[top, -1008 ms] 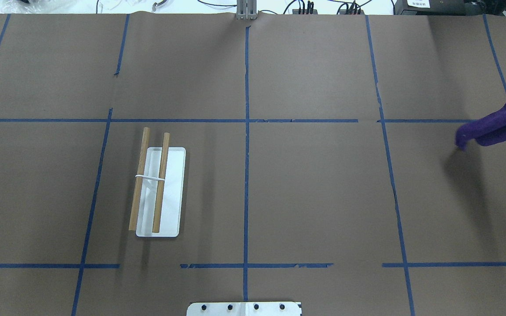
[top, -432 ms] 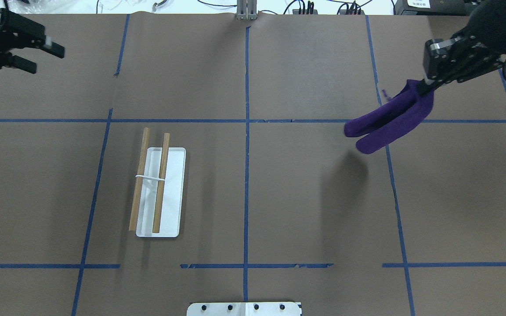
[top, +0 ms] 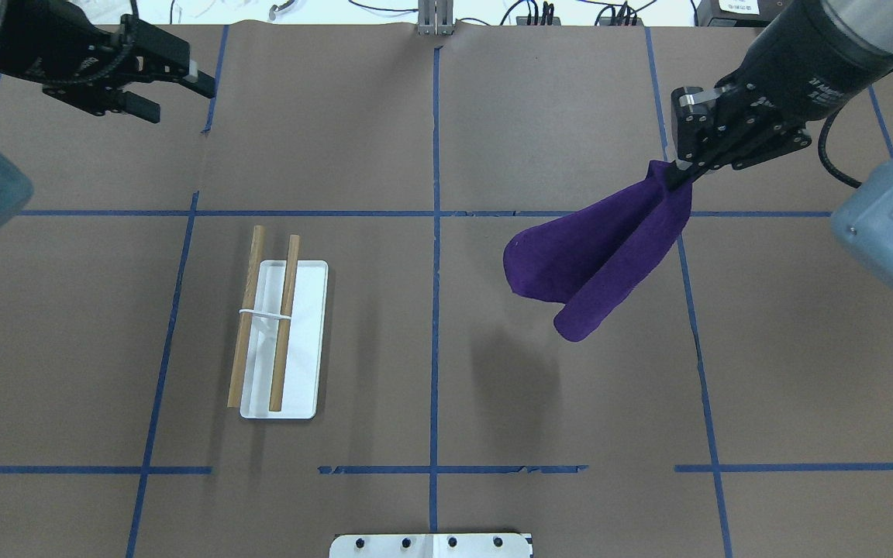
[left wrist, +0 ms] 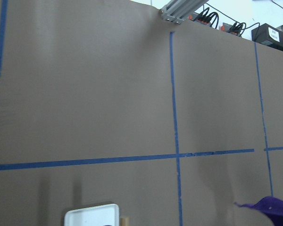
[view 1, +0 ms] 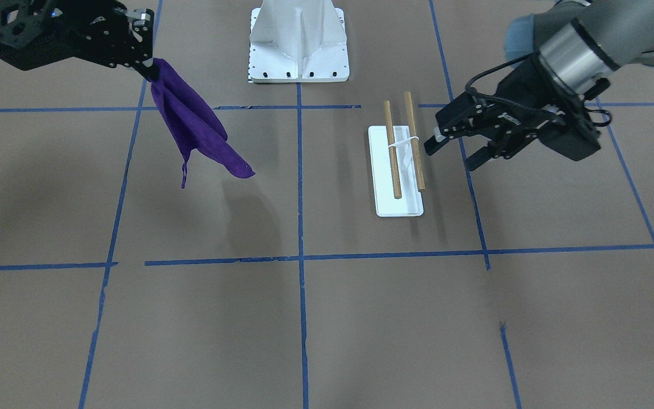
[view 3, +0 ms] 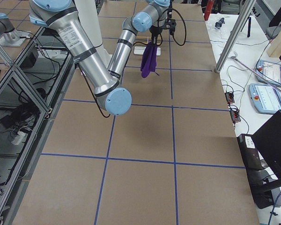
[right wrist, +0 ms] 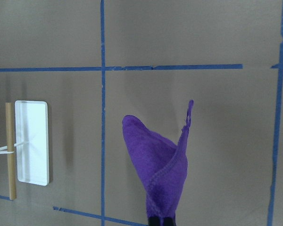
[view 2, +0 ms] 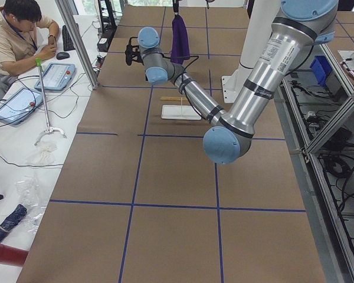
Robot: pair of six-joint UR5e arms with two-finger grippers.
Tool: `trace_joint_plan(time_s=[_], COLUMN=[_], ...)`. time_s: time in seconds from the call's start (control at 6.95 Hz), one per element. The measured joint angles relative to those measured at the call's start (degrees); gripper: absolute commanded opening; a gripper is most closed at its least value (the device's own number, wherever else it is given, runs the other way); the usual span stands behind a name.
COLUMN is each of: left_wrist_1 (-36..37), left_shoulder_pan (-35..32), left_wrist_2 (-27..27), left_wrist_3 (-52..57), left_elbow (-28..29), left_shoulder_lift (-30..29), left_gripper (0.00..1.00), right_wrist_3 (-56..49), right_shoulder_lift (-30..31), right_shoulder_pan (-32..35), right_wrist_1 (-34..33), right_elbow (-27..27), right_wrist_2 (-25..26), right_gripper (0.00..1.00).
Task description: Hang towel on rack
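The purple towel (top: 601, 260) hangs in the air from my right gripper (top: 677, 180), which is shut on its top corner, right of the table's centre. The towel also shows in the front view (view 1: 191, 122) and the right wrist view (right wrist: 160, 165). The rack (top: 284, 325), two light-brown dowels on a white support over a flat white base plate (top: 305, 356), stands left of centre, bare. My left gripper (top: 187, 106) is open and empty at the far left, beyond the rack. In the front view it (view 1: 447, 159) hovers beside the rack (view 1: 403, 147).
The table is brown paper with blue tape lines. The white bolted pedestal (view 1: 298, 40) stands at the robot's edge. Cables and boxes line the far edge. An operator (view 2: 15, 41) sits at a side desk.
My right gripper has swung in from the right edge with the towel, toward the table's centre. My left gripper has come into view and moved right along the far edge.
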State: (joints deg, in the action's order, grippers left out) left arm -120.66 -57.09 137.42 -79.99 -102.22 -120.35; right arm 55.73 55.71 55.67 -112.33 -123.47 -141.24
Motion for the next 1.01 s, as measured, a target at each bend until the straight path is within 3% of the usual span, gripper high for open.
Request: trace_joint_plan(time_s=[0.43, 1.01], left_wrist_1=[-1.64, -3.04], left_shoulder_pan=[6.68, 9.9], left_wrist_2=[-0.22, -0.3], left_wrist_3=[-27.11, -41.28], left_elbow=[0.92, 4.1], left_shoulder_lift=[-5.9, -11.91], left_gripper=[1.0, 1.0], right_wrist_3=[3.81, 1.82], right_shoulder_lift=[-3.13, -7.86], right_shoulder_pan=[-4.08, -9.34], right_wrist_1=[4.85, 6.9], right_elbow=[1.87, 4.18], right_wrist_2=[1.86, 7.34], right_gripper=[0.0, 0.0])
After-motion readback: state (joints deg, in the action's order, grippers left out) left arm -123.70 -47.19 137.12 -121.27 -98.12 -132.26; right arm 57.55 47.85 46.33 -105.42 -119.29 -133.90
